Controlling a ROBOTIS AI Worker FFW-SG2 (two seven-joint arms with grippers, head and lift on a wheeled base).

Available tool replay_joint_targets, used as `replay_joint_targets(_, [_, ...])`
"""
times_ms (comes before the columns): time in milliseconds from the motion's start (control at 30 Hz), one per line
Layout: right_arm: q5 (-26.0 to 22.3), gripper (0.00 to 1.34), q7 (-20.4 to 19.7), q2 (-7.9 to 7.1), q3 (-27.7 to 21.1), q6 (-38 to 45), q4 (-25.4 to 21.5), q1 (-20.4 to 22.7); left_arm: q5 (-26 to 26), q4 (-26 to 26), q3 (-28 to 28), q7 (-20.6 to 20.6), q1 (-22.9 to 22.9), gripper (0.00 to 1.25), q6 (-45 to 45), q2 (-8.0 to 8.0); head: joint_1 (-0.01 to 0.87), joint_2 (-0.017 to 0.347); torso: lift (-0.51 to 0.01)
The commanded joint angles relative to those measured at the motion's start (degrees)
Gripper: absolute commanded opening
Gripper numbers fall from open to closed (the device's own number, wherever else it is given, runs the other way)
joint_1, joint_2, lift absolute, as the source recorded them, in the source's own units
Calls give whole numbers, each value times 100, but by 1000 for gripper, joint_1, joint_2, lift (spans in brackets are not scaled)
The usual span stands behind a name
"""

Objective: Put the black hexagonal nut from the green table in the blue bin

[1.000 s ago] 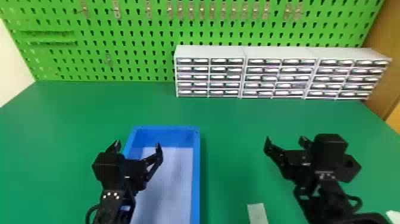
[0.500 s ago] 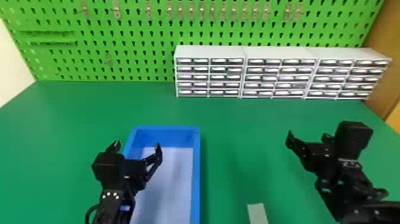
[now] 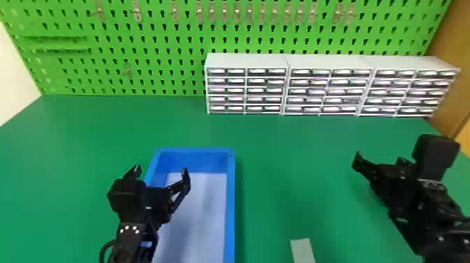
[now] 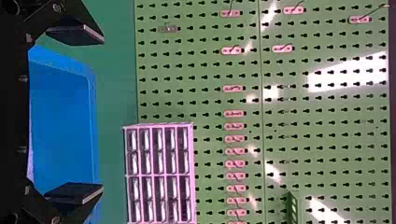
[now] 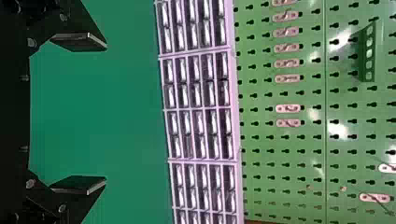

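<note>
OK so, at the back a pegboard (image 3: 168, 42) was seen, with the table (image 3: 105, 122) in front and cabinets (image 3: 246, 61) lined up along its far side; the bin (image 3: 230, 210) was set on the table with the left gripper (image 4: 102, 114) held over its left side, and the right gripper (image 5: 106, 113) was held over the table's right side. On both, the fingers were spread wide, with nothing gripped. Where the nut was couldn't be told, so the step in hand could only be guessed: probably finding it and picking it up. For that, the table and the bin's floor were best scanned first, then the nearer gripper brought straight down and closed evenly on two opposite flats, since by a corner grab the nut could've been spun out. The bin's wall was best passed with height to spare, the other gripper kept aside, and the nut let go low so no bounce was risked. Counts, big to small: one pegboard, one table, three cabinets, one bin, two grippers, one pale strip (image 3: 303, 250) right of the bin, four fingers; the nut count couldn't be told.
</note>
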Motion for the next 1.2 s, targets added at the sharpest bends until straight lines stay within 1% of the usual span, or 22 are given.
replay_joint_targets(0, [-19,1066,0,0,-169,321,-75,-55,5,0,7,0,-3,1085,0,-1,657,57,-95])
replay_joint_targets(167, [-19,1066,0,-26,-398,620,-172,-126,5,0,7,0,-3,1085,0,8,657,57,-95])
replay_joint_targets(267, [-36,1066,0,-70,-503,778,-242,-170,5,0,7,0,-3,1085,0,8,657,57,-95])
replay_joint_targets(433, [-124,1066,0,-114,-679,1411,-418,-302,-4,0,7,0,-3,1085,0,8,657,57,-95])
replay_joint_targets(533, [-256,1066,0,-123,-811,1850,-506,-398,-4,0,7,0,-12,1085,0,8,657,57,-95])
replay_joint_targets(700, [-405,1066,0,-149,-925,2465,-629,-504,-4,9,-2,0,-21,1085,0,8,657,57,-95])
replay_joint_targets(900, [-616,1065,0,-141,-1057,3142,-691,-600,-4,9,-2,0,-38,1085,0,8,657,57,-95])
replay_joint_targets(1167, [-810,1065,0,-229,-1145,3661,-743,-636,14,9,104,0,-91,1085,0,8,657,57,-95])
